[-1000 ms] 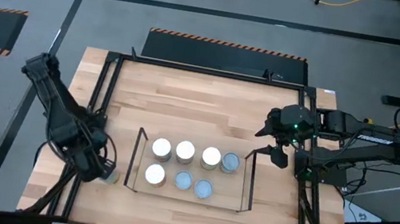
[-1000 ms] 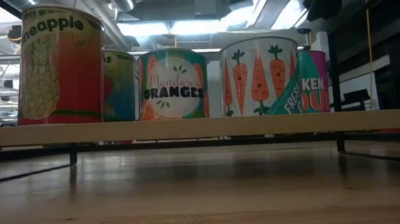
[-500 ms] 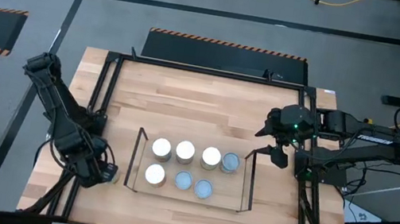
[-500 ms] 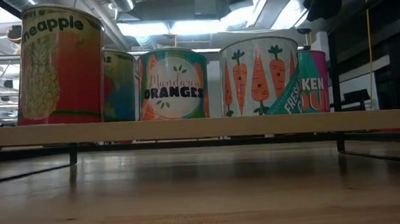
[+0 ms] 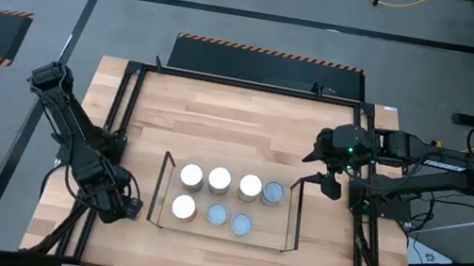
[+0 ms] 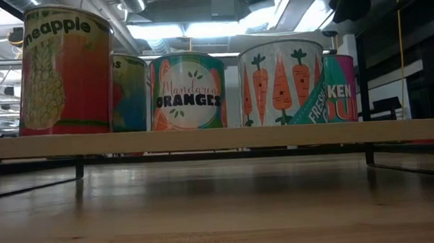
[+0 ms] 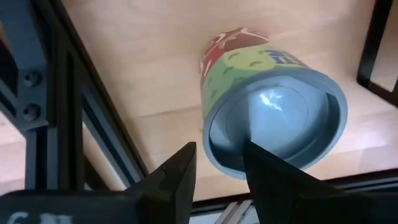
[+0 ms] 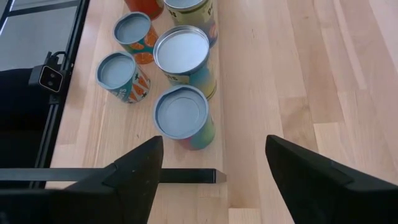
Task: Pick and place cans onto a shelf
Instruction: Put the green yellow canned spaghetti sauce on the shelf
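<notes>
Seven cans (image 5: 219, 181) stood on the shelf (image 5: 282, 238); eighth can (image 7: 267, 115) left on the surface beside the frame, just beyond released left fingers (image 7: 183, 171); right fingers (image 5: 336, 189) spread, idle near shelf end

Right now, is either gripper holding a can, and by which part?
Nothing is clearly held. The left gripper is at the rim of a can off the shelf; a grip cannot be told. The right gripper is open and empty.
</notes>
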Available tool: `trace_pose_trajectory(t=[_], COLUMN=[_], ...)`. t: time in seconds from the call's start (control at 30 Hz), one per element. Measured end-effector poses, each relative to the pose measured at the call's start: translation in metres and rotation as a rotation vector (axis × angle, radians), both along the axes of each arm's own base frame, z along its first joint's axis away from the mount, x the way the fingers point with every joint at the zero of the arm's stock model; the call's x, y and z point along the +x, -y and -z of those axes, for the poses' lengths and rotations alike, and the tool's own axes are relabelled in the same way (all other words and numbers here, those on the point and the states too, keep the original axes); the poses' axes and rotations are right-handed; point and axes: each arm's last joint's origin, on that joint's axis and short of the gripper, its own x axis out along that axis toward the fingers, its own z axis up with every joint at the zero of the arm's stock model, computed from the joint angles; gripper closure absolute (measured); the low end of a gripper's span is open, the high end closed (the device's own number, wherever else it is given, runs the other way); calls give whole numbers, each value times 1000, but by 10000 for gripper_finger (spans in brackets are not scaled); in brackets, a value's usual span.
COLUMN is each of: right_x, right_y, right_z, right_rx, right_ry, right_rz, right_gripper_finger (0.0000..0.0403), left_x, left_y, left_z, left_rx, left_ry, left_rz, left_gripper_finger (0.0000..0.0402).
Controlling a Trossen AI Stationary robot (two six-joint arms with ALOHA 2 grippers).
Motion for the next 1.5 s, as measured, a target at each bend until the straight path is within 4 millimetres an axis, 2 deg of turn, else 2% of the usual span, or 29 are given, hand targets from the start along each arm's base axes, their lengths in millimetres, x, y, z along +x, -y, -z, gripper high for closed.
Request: trace_pose_trajectory(t=[0.33,0.7,1.2,1.5], right_x=[0,0,0,0], right_y=[0,0,0,0], right_z=[0,0,0,0], right_rx=[-2,-2,-6,-6], right_ry=[0,1,2,2], right_rz=[-1,-1,-3,-4], right_gripper_finger=[115,115,115,115], left_x=[-2,-3,-2,3], left_y=[1,-2,-4,-13], left_z=[0,1,-2,-31], left_rx=[-35,2,33,116], left_ry=[-45,-31,-20,-39], left_rz=[29,71,139,177], left_gripper_finger=[282,392,399,399])
